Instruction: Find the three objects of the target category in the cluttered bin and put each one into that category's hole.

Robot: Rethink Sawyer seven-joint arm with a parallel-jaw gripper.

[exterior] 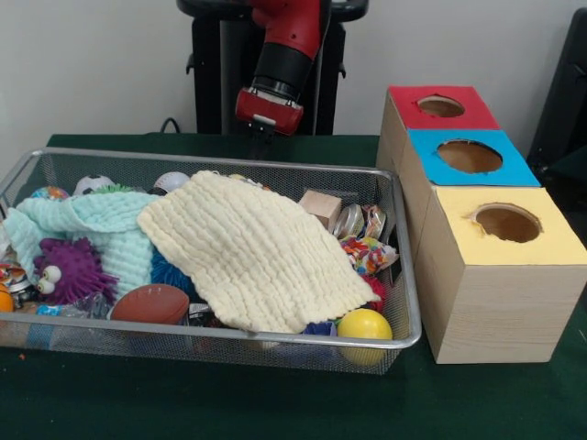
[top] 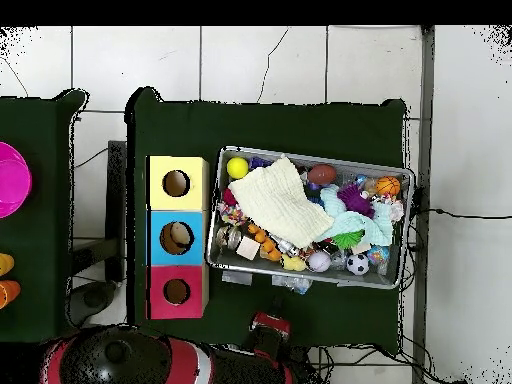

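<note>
The silver wire-mesh bin (exterior: 183, 334) is heaped with toys. A cream knitted cloth (exterior: 248, 247) and a mint cloth (exterior: 83, 225) lie over much of the heap. Around them show a purple spiky toy (exterior: 69, 270), a brown football (exterior: 151, 302), a yellow ball (exterior: 364, 325) and a wooden block (exterior: 319, 206). My gripper (exterior: 260, 145) hangs above the table just behind the bin's far rim, holding nothing I can see. In the overhead view the gripper (top: 270, 318) is between the robot's base and the bin (top: 300, 157).
Three wooden boxes stand in a row beside the bin, each with a round hole: red top (exterior: 440, 107), blue top (exterior: 470, 158), yellow top (exterior: 506, 225). In the overhead view something tan shows inside the blue box's hole (top: 176, 237). A pink object (top: 10, 180) lies on a second table.
</note>
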